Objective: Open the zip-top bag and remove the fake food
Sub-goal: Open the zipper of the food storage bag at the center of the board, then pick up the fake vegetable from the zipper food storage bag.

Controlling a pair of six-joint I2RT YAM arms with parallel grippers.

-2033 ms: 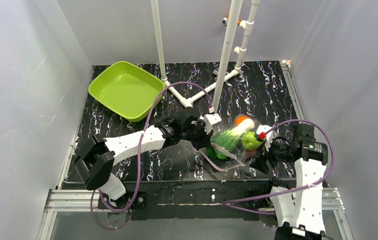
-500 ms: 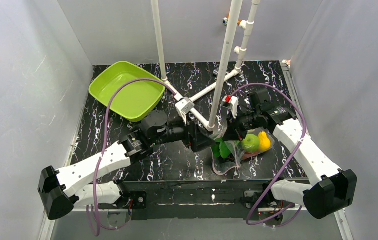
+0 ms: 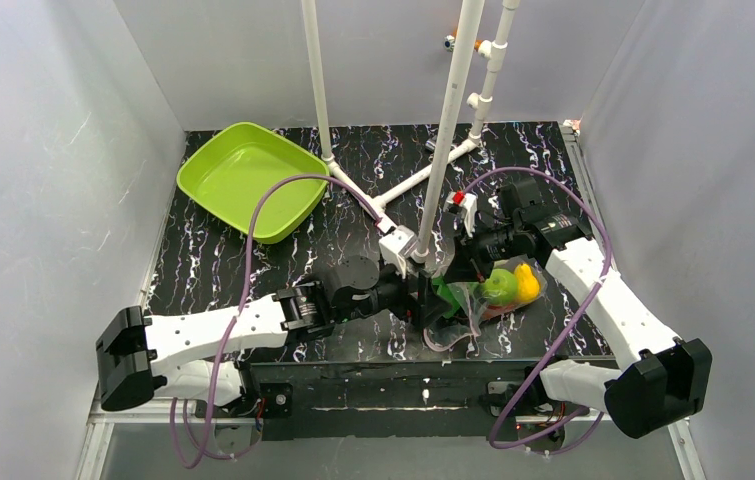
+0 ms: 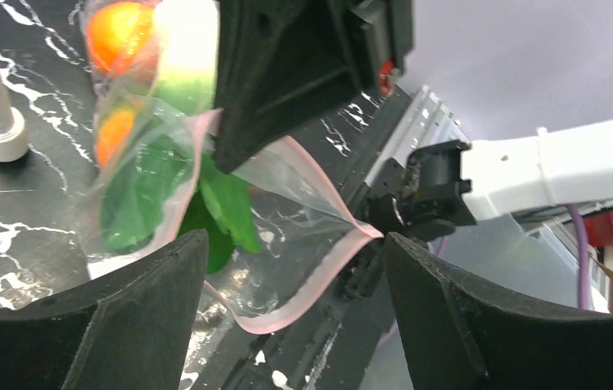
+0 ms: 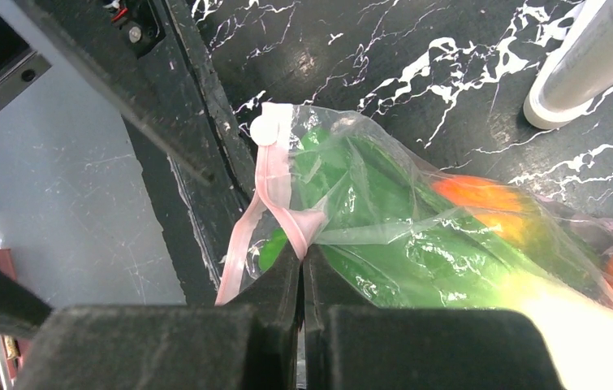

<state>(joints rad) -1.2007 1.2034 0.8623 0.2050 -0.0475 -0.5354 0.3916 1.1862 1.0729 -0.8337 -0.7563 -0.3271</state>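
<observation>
Zip-top bag (image 3: 471, 303) sits near the front edge of the tabletop (image 3: 543, 170), right of centre, with the white post (image 3: 445, 130) just behind it and bare marbled surface running left toward the lime-green tray (image 3: 248, 180) at the far-left corner. Right gripper (image 5: 303, 262) is pinched tight on one pink lip of the mouth, while left gripper (image 4: 293, 244) stands spread wide, the other lip looping between its fingers. Fake food (image 3: 499, 287) lies inside the bag, green apple and yellow pear showing.

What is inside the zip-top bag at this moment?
Through the clear zip-top bag you can see a green apple, a yellow pear, an orange and green leaves. Anything beneath these pieces is covered, so the full count cannot be told.
</observation>
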